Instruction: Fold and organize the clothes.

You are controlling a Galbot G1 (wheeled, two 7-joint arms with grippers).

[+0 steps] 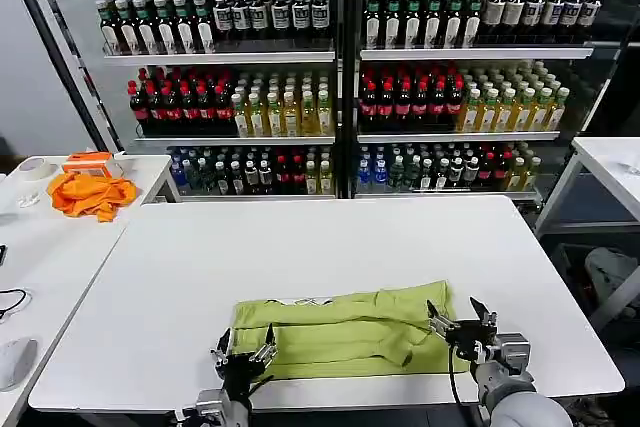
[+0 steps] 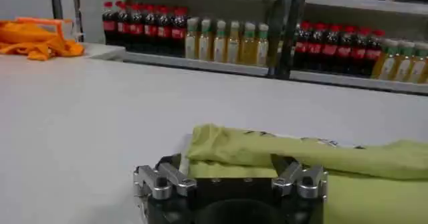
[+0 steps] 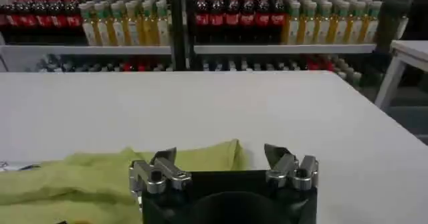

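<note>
The left gripper (image 1: 243,356) sits low at the near edge of the bench (image 1: 330,247), its fingers spread apart and holding nothing. It is at the near left corner of the T-shirt (image 1: 345,332), with the fingertips just at the cloth's edge. In the left wrist view the same gripper (image 2: 231,172) shows its two fingers set wide, with the folded lime-green T-shirt (image 2: 314,155) lying just past them on the bench (image 2: 87,118).

The right gripper (image 1: 458,325) is at the right end of the T-shirt, also near the front edge of the bench. Its fingers are spread open with nothing between them. In the right wrist view this gripper (image 3: 224,162) stands open above the bench (image 3: 267,105), and the T-shirt (image 3: 100,175) lies under and beside one finger, while the other finger is over bare bench.

The T-shirt lies flat as a long folded band, running from one gripper to the other, close to the near edge of the bench. A bit of white print shows along its far edge.

Far from the T-shirt, on a side bench (image 1: 40,227) to the left, lies an orange cloth (image 1: 92,192). Behind the T-shirt's bench stand shelves of bottles (image 1: 350,87).
</note>
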